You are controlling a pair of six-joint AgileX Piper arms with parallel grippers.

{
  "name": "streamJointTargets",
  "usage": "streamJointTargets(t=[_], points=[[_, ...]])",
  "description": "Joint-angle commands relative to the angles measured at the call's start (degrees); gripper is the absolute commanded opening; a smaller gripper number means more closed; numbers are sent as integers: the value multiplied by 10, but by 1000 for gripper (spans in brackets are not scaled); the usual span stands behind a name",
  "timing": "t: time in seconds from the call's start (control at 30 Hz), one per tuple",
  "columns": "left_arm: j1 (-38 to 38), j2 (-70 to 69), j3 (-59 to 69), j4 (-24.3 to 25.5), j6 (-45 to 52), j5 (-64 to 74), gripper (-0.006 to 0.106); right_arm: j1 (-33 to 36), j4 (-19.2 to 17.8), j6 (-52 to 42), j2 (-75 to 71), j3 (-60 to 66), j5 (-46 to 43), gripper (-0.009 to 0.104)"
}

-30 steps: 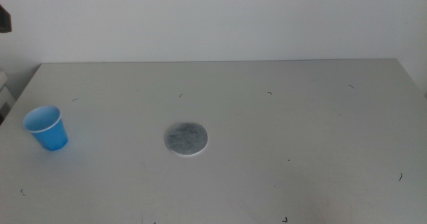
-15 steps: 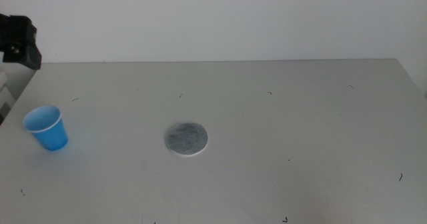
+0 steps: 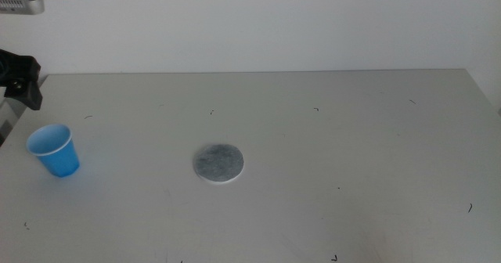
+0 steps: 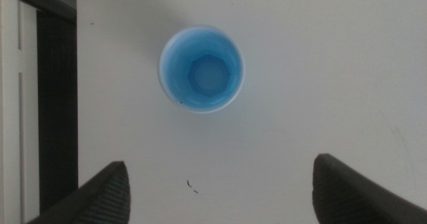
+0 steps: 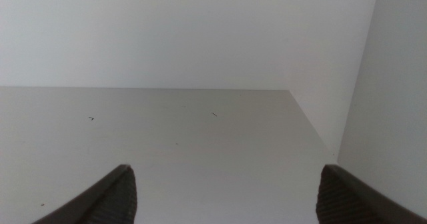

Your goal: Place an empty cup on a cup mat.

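The blue cup [image 3: 55, 150] stands upright and empty near the table's left edge. The grey cup mat [image 3: 218, 163] lies flat to its right, well apart from it. My left gripper [image 3: 22, 79] hangs at the picture's left edge, above and a little in front of the cup. In the left wrist view the cup [image 4: 201, 69] shows from straight above, its inside blue and empty, and the left gripper [image 4: 220, 181] is open with its jaws wide apart, clear of the cup. My right gripper [image 5: 227, 184] is open and empty, out of the middle view.
The grey table [image 3: 352, 138] carries only small dark specks. Its left edge, with a dark gap [image 4: 57, 104] beside it, lies close to the cup. A white wall [image 3: 274, 20] stands behind the table.
My left arm has come in at the left edge and dropped lower over the cup's side. The cup and the mat have not moved.
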Motion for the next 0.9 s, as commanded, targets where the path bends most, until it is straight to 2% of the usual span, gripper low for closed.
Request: streamJointTargets(t=[0.0,0.33,0.73,0.8,0.87], points=[[20,1,-18,-22,20,-39,105,0,-5,-5,-11,-7,-44,94],[87,110,-18,-76,82,-115,105,0,-5,-5,-11,-7,-44,94],[98,233,-18,-84,134,-181,105,0,-5,-5,-11,-7,-44,94],[98,244,-18,-85,136,-187,103,0,-5,-5,-11,-7,-44,94],[98,252,-18,-91,141,-198,95,0,-5,-5,-11,-7,-44,94]])
